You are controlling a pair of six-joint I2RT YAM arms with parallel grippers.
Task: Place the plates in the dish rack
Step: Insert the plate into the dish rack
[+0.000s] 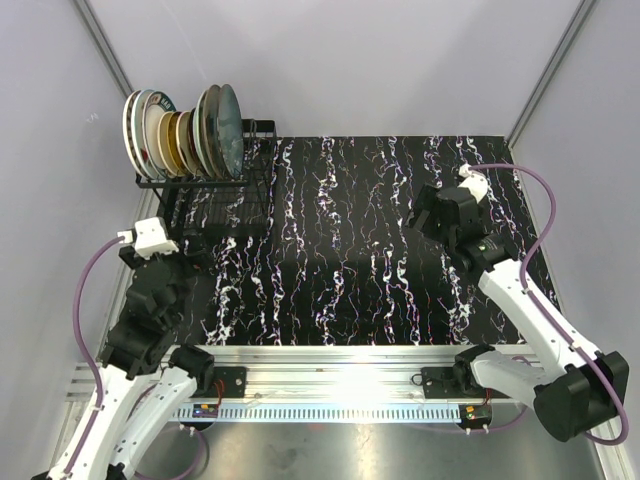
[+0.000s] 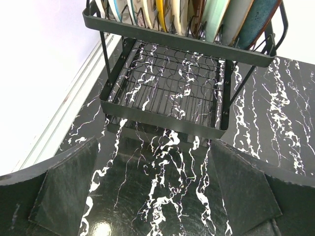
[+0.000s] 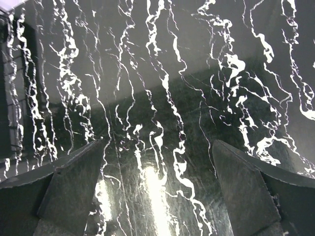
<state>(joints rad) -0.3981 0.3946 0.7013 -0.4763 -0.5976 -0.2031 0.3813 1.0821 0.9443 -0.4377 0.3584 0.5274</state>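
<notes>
Several plates (image 1: 185, 135) stand upright in the upper tier of the black wire dish rack (image 1: 215, 205) at the back left. They are white, yellow, brown, pale green and teal. In the left wrist view their lower edges (image 2: 216, 17) show above the rack's empty lower tier (image 2: 167, 93). My left gripper (image 1: 195, 243) is open and empty, just in front of the rack; its fingers (image 2: 64, 189) frame bare mat. My right gripper (image 1: 425, 212) is open and empty over the mat at the right; both of its fingers (image 3: 241, 189) show in the wrist view.
A black mat with white marbling (image 1: 350, 240) covers the table. Grey walls enclose the back and both sides. An aluminium rail (image 1: 330, 370) with the arm bases runs along the near edge. The left wall strip (image 2: 64, 113) lies close beside the rack.
</notes>
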